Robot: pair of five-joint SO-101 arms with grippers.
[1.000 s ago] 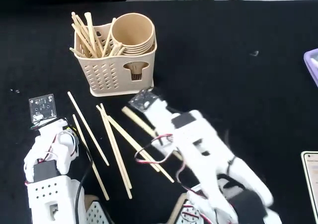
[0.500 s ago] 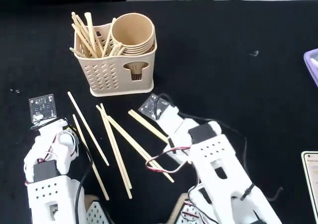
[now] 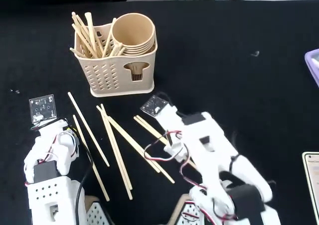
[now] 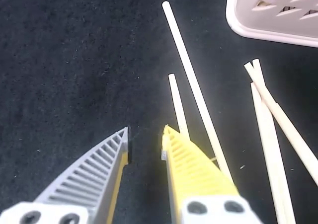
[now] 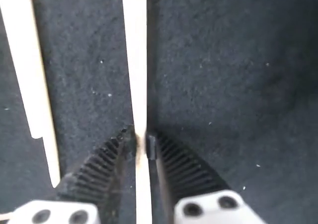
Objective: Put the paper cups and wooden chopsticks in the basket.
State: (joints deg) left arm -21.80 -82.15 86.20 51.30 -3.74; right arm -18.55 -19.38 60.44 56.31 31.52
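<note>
A beige basket (image 3: 115,74) at the back left holds stacked paper cups (image 3: 133,33) and several wooden chopsticks (image 3: 88,34). Several loose chopsticks (image 3: 115,144) lie on the black table in front of it. My right gripper (image 5: 140,140) is shut on one chopstick (image 5: 134,60), which lies flat on the table (image 3: 149,128) under the right arm (image 3: 204,137); a second stick (image 5: 22,60) lies beside it. My left gripper (image 4: 145,133) is open and low over the cloth, with a chopstick (image 4: 177,104) just past its yellow finger and another of about the same length alongside.
A purple object (image 3: 313,64) sits at the right edge and a white card (image 3: 312,172) lies at the front right. The left arm (image 3: 49,160) rests at the front left. Bare black cloth lies right of the basket.
The right arm has swung and shifted, and the chopstick in its gripper has slid a little to the right and toward the front. The left arm has kept still.
</note>
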